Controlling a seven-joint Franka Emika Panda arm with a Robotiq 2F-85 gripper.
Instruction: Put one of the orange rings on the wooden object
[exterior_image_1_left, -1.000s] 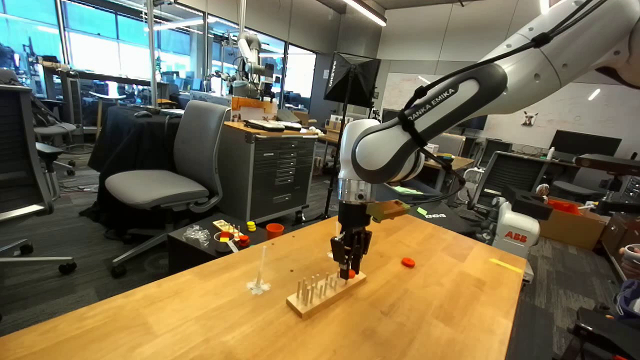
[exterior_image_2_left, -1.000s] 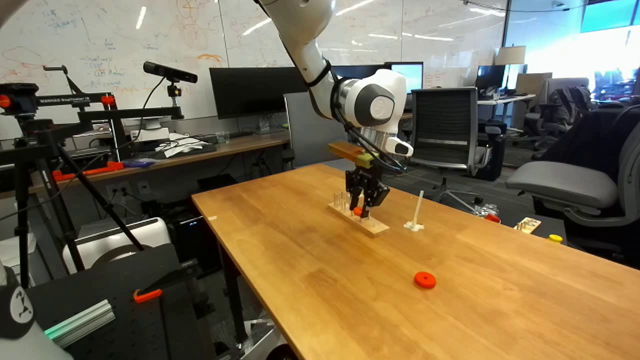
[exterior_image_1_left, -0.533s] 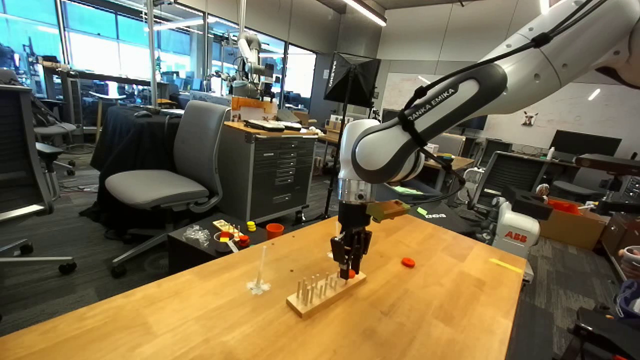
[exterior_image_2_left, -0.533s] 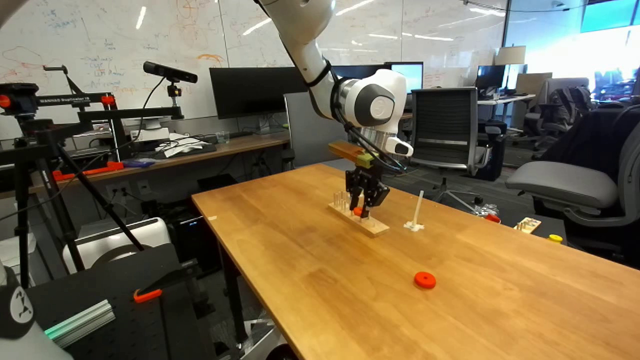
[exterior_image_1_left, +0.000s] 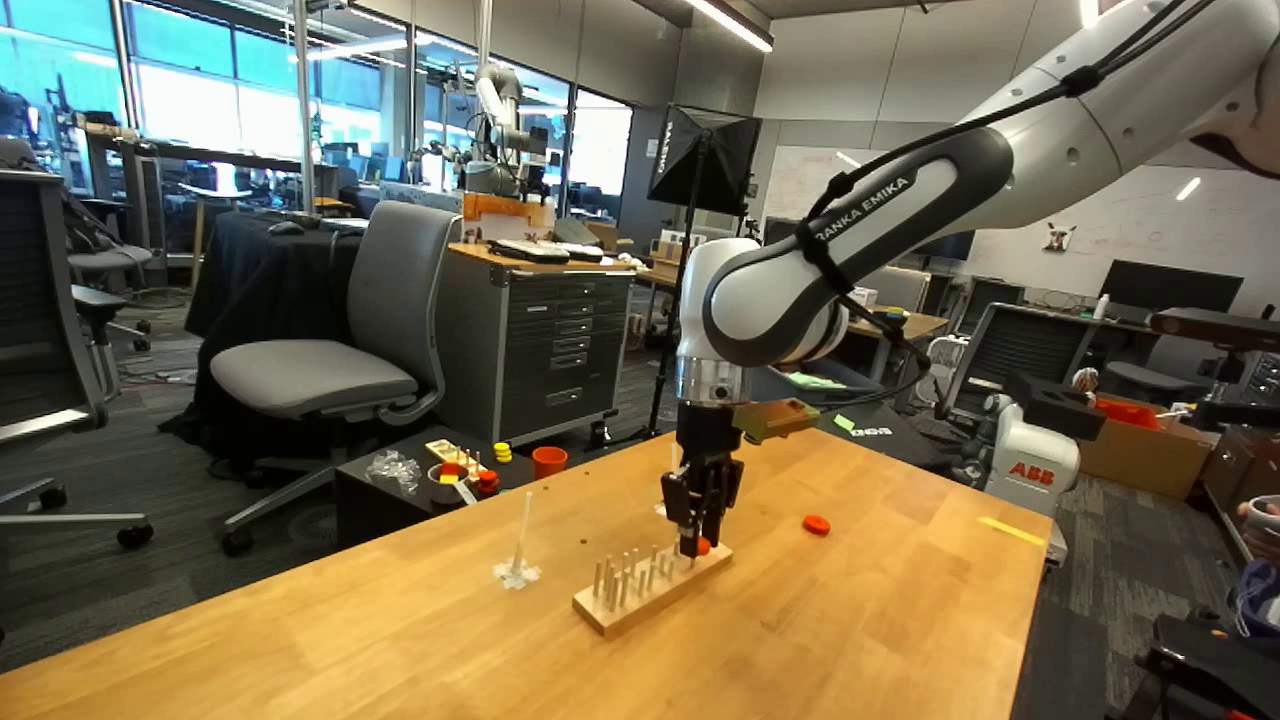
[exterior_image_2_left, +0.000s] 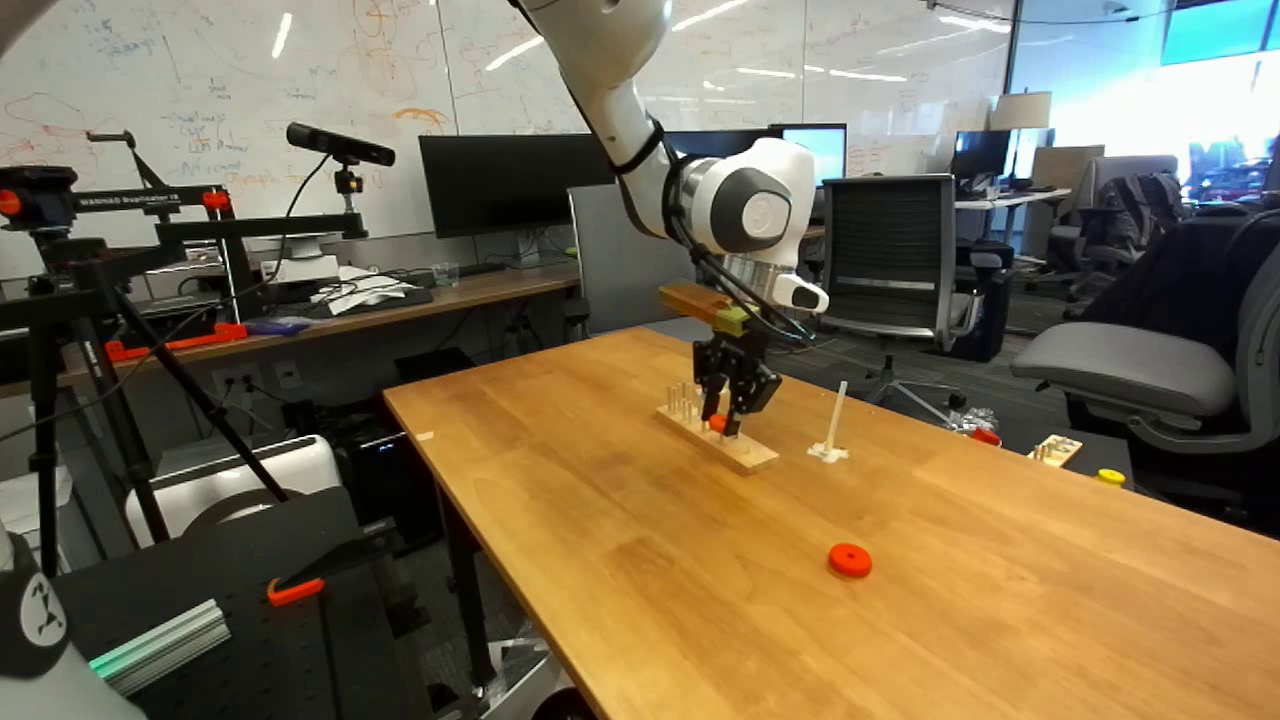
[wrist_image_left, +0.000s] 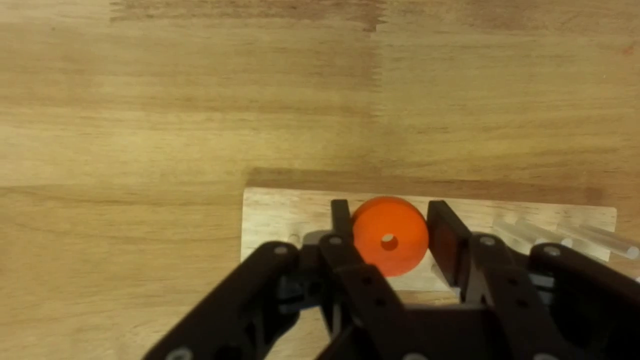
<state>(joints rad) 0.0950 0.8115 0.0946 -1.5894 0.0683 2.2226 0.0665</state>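
Note:
My gripper (exterior_image_1_left: 700, 546) is shut on an orange ring (wrist_image_left: 390, 212), with a finger on each side of it in the wrist view. The ring's centre hole shows pale wood through it and no peg. The wooden object is a long pegboard (exterior_image_1_left: 640, 603) with several upright pegs. Gripper and ring are low over one end of the pegboard (exterior_image_2_left: 748, 456) in both exterior views; the exact gap to the board cannot be told. A peg (wrist_image_left: 294, 240) stands left of the gripper in the wrist view. Another orange ring (exterior_image_1_left: 816, 525) lies flat on the table, also in an exterior view (exterior_image_2_left: 849, 560).
A thin dowel (exterior_image_1_left: 521, 540) stands taped upright on the table beside the pegboard. A second dowel is partly hidden behind the gripper. A low black table holds another pegboard (exterior_image_1_left: 455, 457) and an orange cup (exterior_image_1_left: 549, 461). Yellow tape (exterior_image_1_left: 1012, 530) lies near the table edge.
My gripper and the held ring have hardly moved. The pegboard and the loose ring have not moved.

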